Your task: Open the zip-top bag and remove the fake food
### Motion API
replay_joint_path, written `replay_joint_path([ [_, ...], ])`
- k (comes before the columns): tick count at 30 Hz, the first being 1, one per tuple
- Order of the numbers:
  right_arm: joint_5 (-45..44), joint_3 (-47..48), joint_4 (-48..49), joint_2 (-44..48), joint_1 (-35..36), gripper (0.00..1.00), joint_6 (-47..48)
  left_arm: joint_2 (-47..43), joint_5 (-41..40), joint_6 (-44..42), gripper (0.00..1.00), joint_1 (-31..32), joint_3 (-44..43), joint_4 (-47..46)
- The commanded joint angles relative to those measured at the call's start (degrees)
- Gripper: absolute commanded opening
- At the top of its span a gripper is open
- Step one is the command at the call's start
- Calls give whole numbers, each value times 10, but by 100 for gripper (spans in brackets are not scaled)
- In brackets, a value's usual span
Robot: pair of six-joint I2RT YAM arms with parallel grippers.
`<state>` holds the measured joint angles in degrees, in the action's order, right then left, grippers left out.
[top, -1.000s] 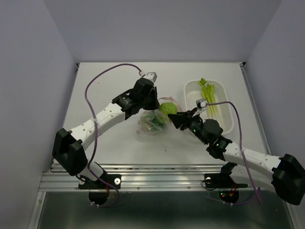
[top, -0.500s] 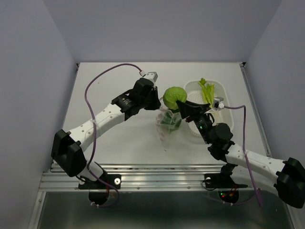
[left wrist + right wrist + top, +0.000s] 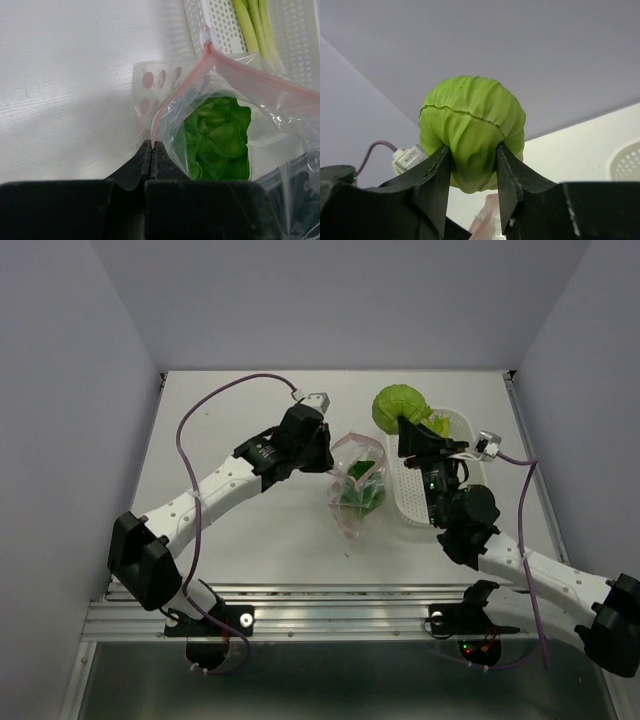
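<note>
The clear zip-top bag [image 3: 357,485] hangs open at mid-table, its pink zip strip [image 3: 186,85] pulled up. My left gripper [image 3: 328,458] [image 3: 151,145] is shut on the bag's zip edge. Leafy green fake food [image 3: 217,135] still lies inside the bag. My right gripper [image 3: 405,427] [image 3: 472,152] is shut on the round light-green cabbage head [image 3: 396,405] [image 3: 470,122], holding it in the air above the far end of the white basket, clear of the bag.
A white perforated basket [image 3: 398,495] [image 3: 220,20] lies right of the bag, with pale green stalks [image 3: 250,25] in it. My right arm reaches across the basket. Grey walls close in the table on three sides.
The right gripper has drawn the cabbage head out of the bag and carried it up and to the far right, over the basket. The bag has shifted slightly right; the left gripper holds on.
</note>
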<state>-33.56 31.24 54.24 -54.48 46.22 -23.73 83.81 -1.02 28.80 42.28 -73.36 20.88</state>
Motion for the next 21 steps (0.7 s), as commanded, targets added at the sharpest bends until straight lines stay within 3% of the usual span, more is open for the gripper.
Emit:
replay_joint_path([
  [1,-99,81,-106,10,4,2,44,-24,-52,-14,0,0,-69,28],
  [4,-130,89,-196,23,4,3,57,-24,-86,-19,0,-2,-115,58],
  [7,-150,87,-327,39,-9,3,13,-29,-143,-29,0,-8,-156,86],
  [10,-151,72,-389,55,-37,3,-20,-29,-167,-34,0,-25,-194,108],
  [17,0,81,-607,29,-131,4,-112,-17,-230,-84,0,-40,-286,159],
  [21,27,80,-666,27,-137,4,-127,-6,-258,-109,0,-40,-314,178],
])
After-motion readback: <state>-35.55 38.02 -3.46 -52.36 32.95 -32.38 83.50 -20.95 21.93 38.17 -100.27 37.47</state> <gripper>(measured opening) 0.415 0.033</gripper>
